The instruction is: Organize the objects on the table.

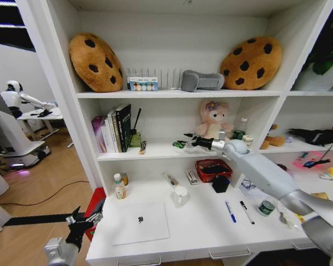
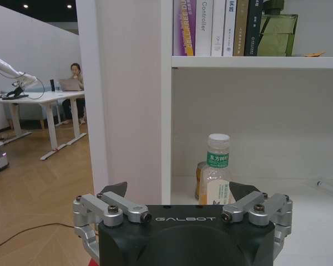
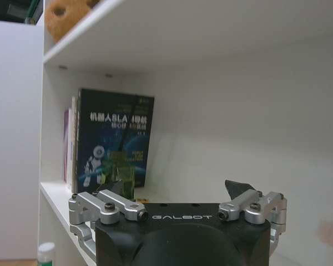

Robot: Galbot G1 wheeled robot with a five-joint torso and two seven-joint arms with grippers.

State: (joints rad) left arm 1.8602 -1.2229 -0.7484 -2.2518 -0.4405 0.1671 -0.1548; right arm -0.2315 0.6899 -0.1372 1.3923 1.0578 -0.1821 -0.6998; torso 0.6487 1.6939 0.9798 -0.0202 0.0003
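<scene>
My right arm reaches up from the lower right to the middle shelf. There my right gripper (image 1: 186,142) (image 3: 176,187) is open, with nothing between its fingers. A tiny green toy car (image 1: 178,145) rests on that shelf right at the fingertips. On the white table (image 1: 200,235) lie a silver laptop (image 1: 140,223), a blue pen (image 1: 230,211), a black pen (image 1: 246,212) and a gold foil packet (image 1: 321,195). My left gripper (image 1: 84,217) (image 2: 178,189) hangs open and empty beside the table's left end, above the laptop's level.
A white mug (image 1: 180,195), a small bottle (image 1: 119,187) (image 2: 217,166), a red basket (image 1: 213,169) and a green tin (image 1: 266,207) also stand on the table. Books (image 1: 114,130) (image 3: 114,144) and a green holder (image 3: 120,174) sit on the middle shelf, left of the right gripper.
</scene>
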